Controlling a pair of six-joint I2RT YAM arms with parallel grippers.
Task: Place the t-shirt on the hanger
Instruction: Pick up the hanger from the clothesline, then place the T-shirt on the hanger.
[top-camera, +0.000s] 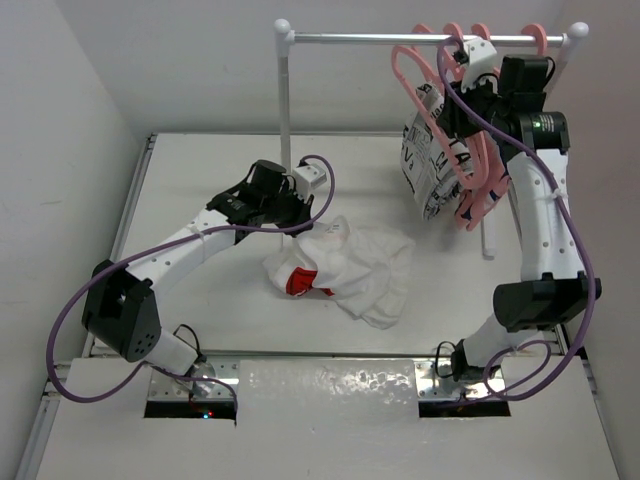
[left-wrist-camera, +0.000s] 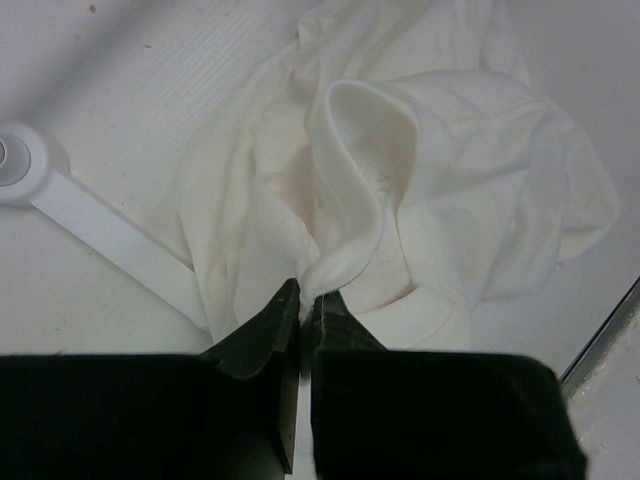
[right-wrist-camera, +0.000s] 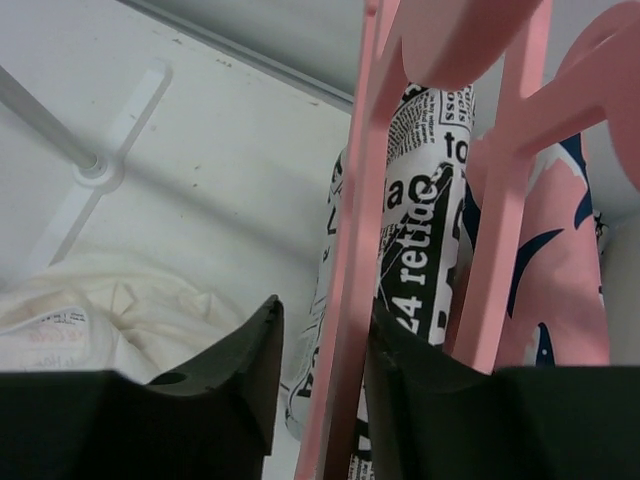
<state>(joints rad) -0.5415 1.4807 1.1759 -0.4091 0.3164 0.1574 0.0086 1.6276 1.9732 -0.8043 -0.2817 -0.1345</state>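
Top external: left jaws are pinching the t-shirt (top-camera: 350, 265) on the bench while the hanger (right-wrist-camera: 352, 250) is hanging toward 1 o'clock, right jaws sitting spread astride it.

Readable print stands only on the newsprint shirt (right-wrist-camera: 425, 240), just right of the pink hanger (right-wrist-camera: 352, 260) in the right wrist view. Bold white letters running up the cloth read "24 retic", cut off by a fold. Above them is "lac", and near the top "to". The smaller columns around them are too fine to read. Left of the hanger, a label (right-wrist-camera: 58, 322) on the t-shirt (right-wrist-camera: 150, 310) carries tiny, illegible print.
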